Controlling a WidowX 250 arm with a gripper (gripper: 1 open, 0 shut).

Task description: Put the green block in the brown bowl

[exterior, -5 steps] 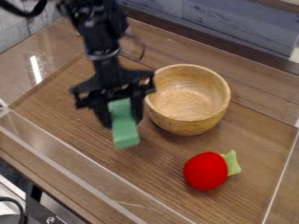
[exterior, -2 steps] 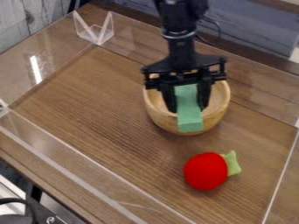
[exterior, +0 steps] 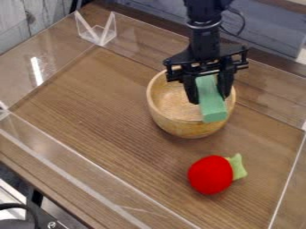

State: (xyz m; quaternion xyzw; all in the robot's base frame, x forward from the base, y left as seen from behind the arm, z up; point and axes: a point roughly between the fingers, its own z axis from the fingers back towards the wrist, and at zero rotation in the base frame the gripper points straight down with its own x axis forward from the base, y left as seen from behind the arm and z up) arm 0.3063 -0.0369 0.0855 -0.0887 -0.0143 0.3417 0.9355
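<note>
Block first: the green rectangular foam block (exterior: 212, 97) hung tilted over the right half of the round brown wooden bowl (exterior: 171, 117), pinched at its upper end between the narrowed fingers of the black gripper (exterior: 206, 74), which pointed straight down. Whether the block's lower end touched the bowl's inside could not be told. From the bowl, a red round plush fruit with a green leaf (exterior: 212, 174) lay at about five o'clock, well apart from it. Everything sat on a dark wood-grain tabletop (exterior: 96, 107) ringed by a low clear plastic wall (exterior: 36, 148). At ten o'clock from the bowl, a small clear plastic stand (exterior: 96, 29) stood at the far edge. No readable writing showed.
</note>
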